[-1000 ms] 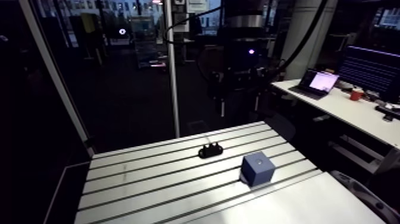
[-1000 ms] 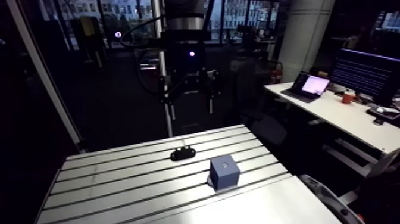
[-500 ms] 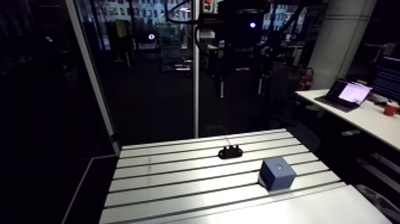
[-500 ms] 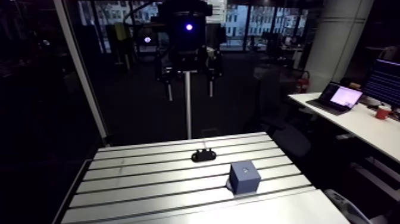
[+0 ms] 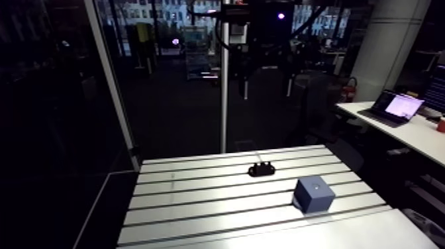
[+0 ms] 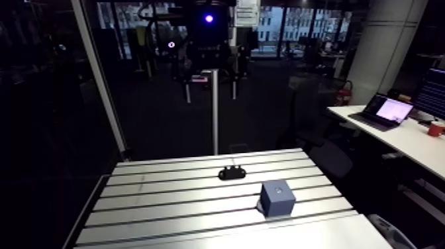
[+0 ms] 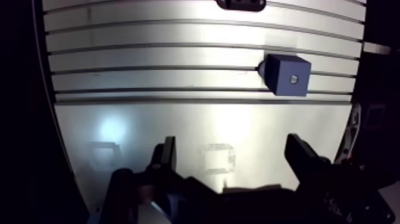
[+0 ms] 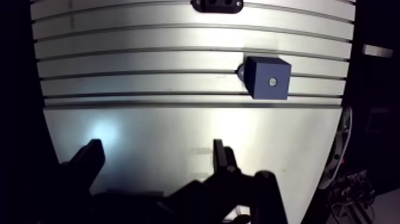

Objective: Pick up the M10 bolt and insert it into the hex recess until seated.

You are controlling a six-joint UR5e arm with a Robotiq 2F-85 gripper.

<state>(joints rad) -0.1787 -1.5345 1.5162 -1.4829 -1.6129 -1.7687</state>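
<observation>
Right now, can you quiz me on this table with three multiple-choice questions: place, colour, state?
1. Where is the small black holder on the slotted aluminium table?
A) atop the block
B) apart from the cube-shaped block, across slots
C) between the fingers
2. What colour is that block?
A) red
B) blue
C) yellow
3. The two-finger gripper is:
A) open, empty
B) shut on the block
C) shut on the holder
Answers: 1 B, bare slots lie between them; 2 B, its faces show blue; 3 A, its fingers stand apart over bare table.
</observation>
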